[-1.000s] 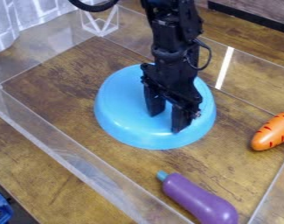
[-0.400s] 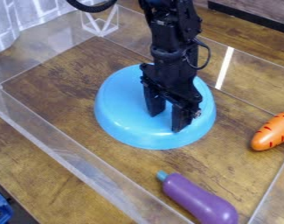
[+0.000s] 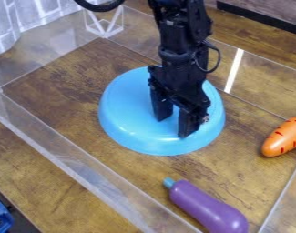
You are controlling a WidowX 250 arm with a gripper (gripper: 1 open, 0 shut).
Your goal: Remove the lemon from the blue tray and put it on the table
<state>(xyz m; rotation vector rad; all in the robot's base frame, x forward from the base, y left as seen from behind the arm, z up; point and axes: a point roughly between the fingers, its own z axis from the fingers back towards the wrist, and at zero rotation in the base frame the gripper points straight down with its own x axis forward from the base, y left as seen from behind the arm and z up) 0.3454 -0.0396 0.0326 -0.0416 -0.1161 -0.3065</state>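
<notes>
Over the blue tray (image 3: 123, 116), gripper (image 3: 180, 127) down low; can't tell if it's clenched or released. Lemon not visible, maybe behind the fingers. Looks like the step before the grasp. Next: grip the lemon, lift straight, set down on table (image 3: 65, 84), away from eggplant (image 3: 209, 207) and carrot (image 3: 284, 137).

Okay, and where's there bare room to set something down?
The table has a bare patch left of the tray, up to the clear wall, and a smaller one between tray, carrot and eggplant. It's crowded over the tray, where the arm hangs.
</notes>
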